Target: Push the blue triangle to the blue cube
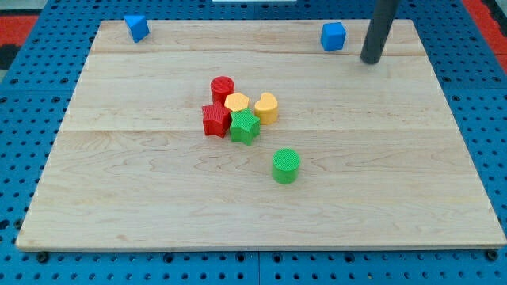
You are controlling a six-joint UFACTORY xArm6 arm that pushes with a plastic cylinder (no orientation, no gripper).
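Note:
The blue triangle point(137, 28) lies at the board's top left corner. The blue cube point(333, 36) sits near the top edge, right of centre. The two are far apart, with open wood between them. My tip point(370, 59) is just right of the blue cube and slightly below it, a small gap away and not touching it. It is far from the blue triangle.
A cluster sits mid-board: a red cylinder point(223, 88), a red star point(215, 119), a yellow hexagon point(236, 102), a yellow heart point(267, 107), a green star point(245, 126). A green cylinder point(286, 165) stands alone below them. The wooden board point(119, 198) lies on blue pegboard.

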